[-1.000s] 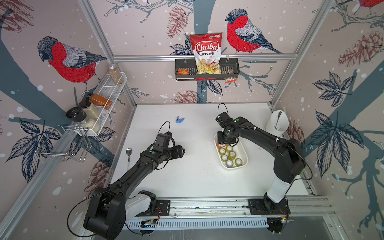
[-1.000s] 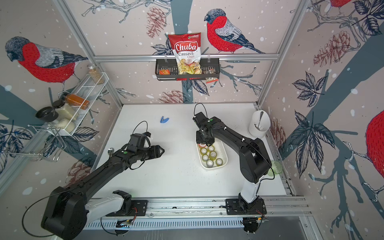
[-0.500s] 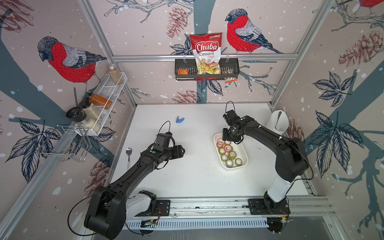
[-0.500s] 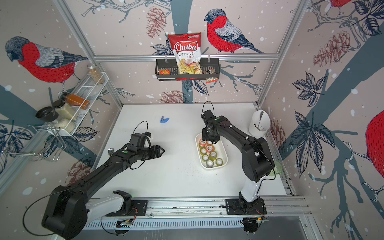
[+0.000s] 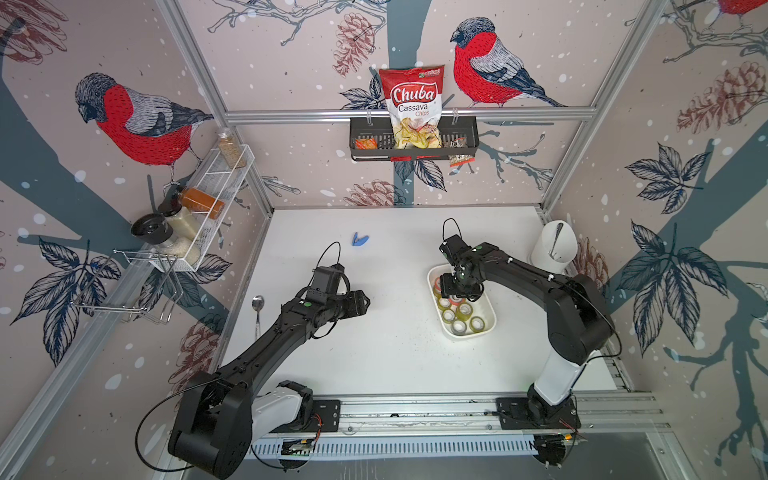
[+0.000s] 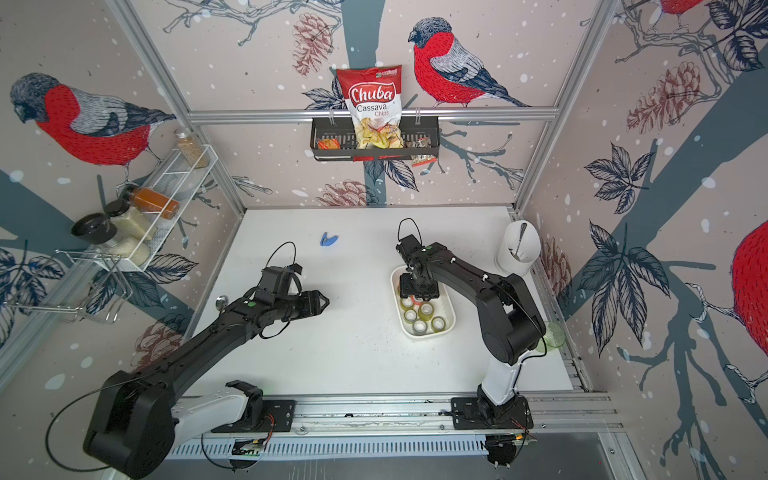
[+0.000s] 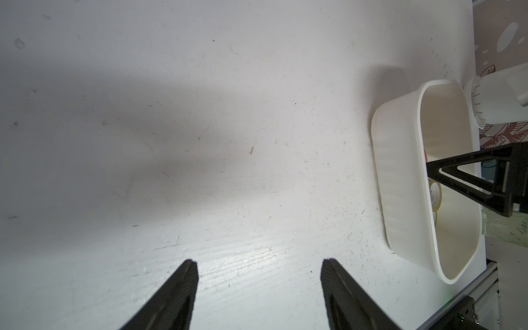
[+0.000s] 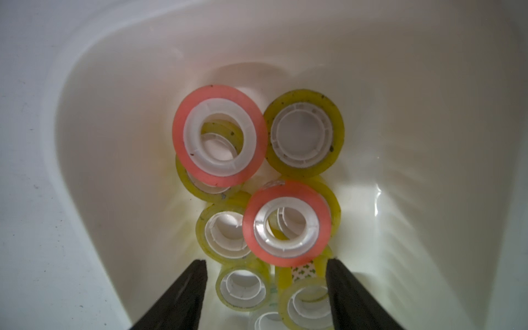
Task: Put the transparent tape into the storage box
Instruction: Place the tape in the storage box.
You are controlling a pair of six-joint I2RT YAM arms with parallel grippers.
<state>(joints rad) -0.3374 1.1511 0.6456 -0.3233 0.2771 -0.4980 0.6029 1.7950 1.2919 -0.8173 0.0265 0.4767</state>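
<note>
Nearest us, the left gripper (image 7: pixel 258 264) hangs over bare table (image 5: pixel 395 365) around the middle, jaws standing apart with nothing between them. By the left edge a spoon (image 5: pixel 257 307) lies flat. Over on the right half sits the storage box (image 5: pixel 469 336), and the right gripper (image 8: pixel 265 264) is poised over its far half, pointing down into it, jaws spread and empty. Below it, the transparent tape rolls (image 8: pixel 304 134) are in the box: yellowish ones on the floor and two pink-edged rolls (image 8: pixel 287 223) resting on top. The closer pink one lies just past the fingertips, untouched. Further back, a blue clip (image 5: pixel 360 240) lies alone toward the far edge, and a white cup (image 5: pixel 555 249) stands at the far right corner.
</note>
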